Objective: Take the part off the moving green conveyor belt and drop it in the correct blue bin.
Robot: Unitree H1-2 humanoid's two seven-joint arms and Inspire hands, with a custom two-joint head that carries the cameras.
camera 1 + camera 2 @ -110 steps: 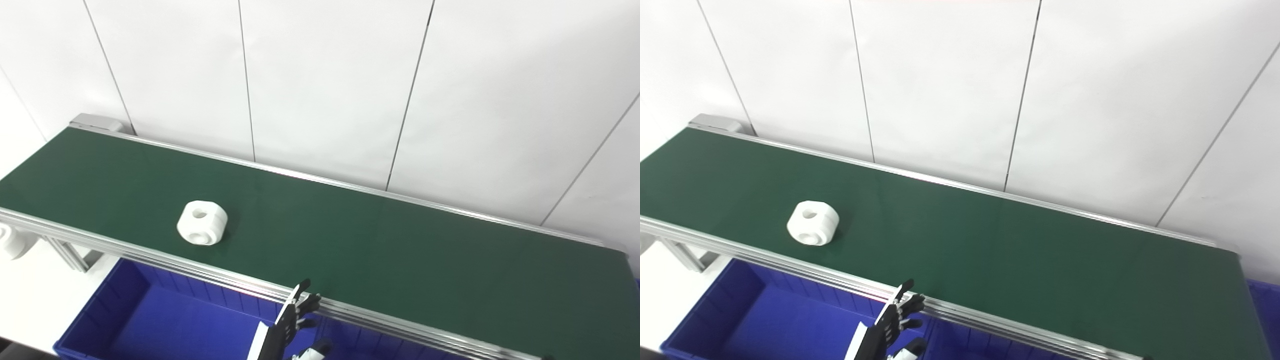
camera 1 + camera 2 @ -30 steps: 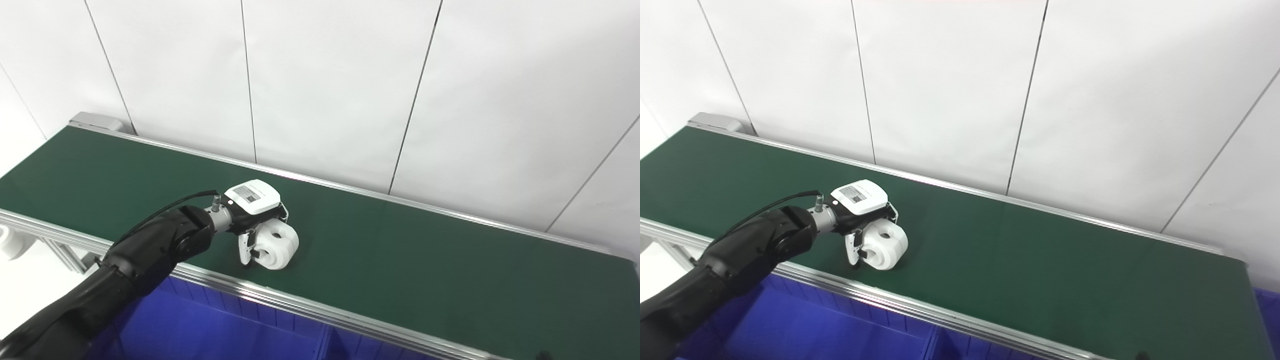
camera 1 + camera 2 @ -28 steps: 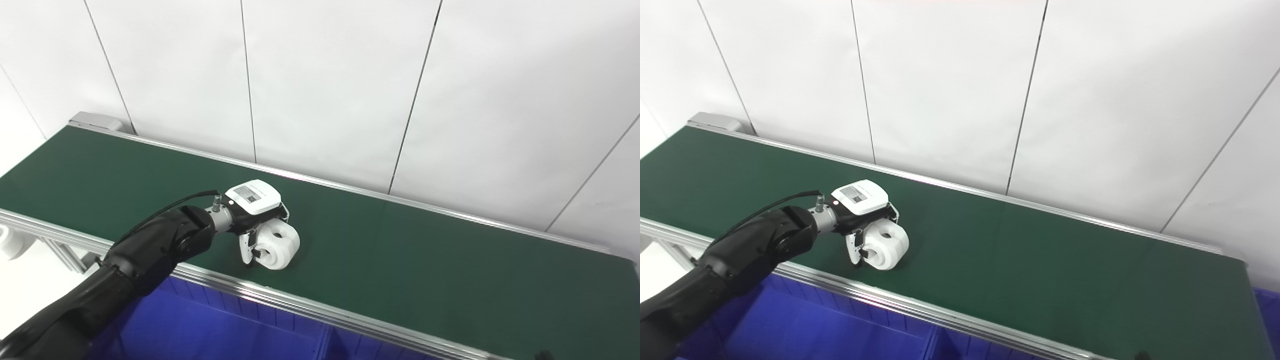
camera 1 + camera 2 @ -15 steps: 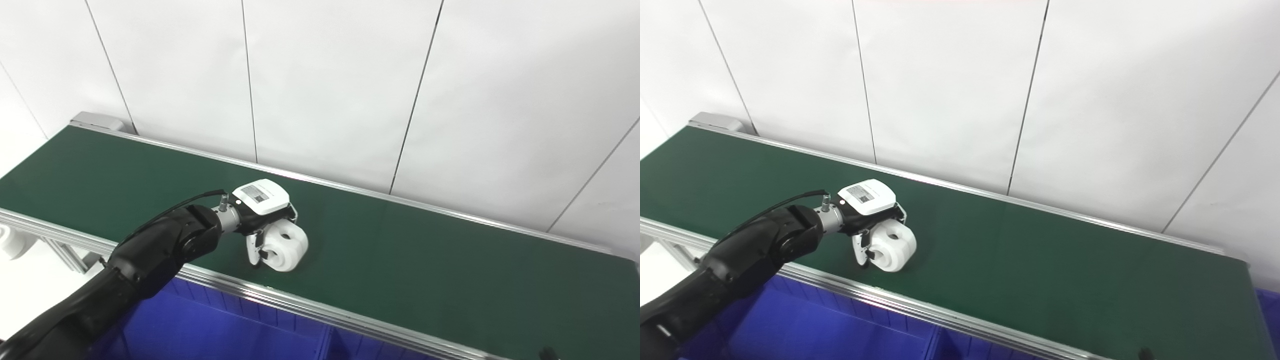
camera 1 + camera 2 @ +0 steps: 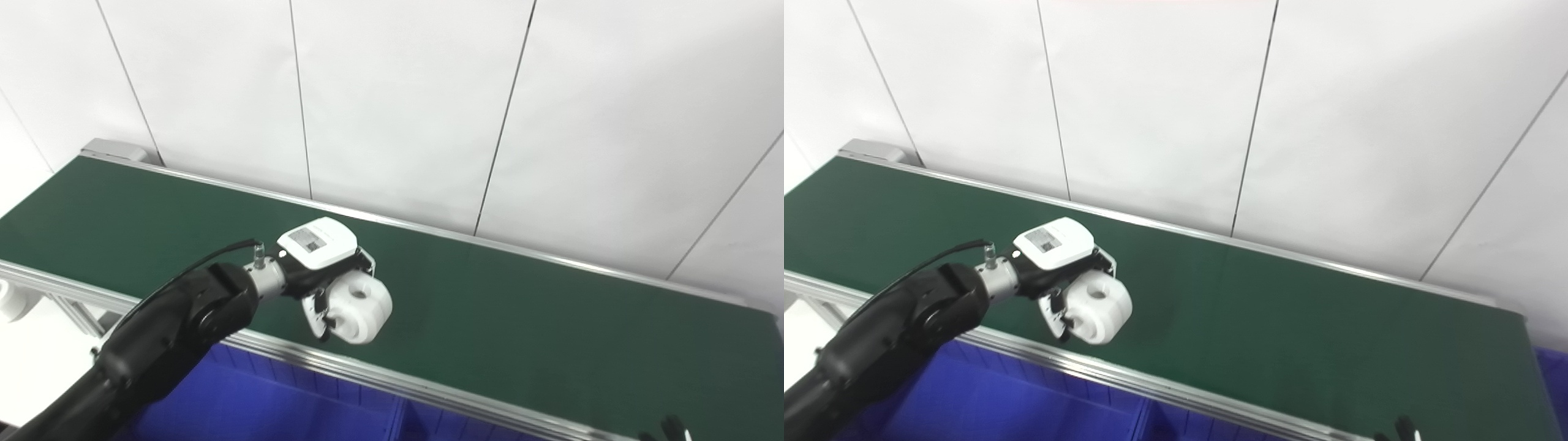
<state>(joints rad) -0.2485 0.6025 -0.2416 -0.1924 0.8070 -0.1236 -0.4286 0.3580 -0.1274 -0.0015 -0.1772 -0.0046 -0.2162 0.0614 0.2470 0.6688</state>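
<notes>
Your left hand (image 5: 318, 269) has its fingers clamped around the white bored block (image 5: 361, 306), held just above the green conveyor belt (image 5: 520, 318)'s near edge. It looks rigid, smooth, possibly slippery; grip its flat sides.

Two head cameras, side by side, look down from the near side; both cover the conveyor belt (image 5: 551, 318).
</notes>
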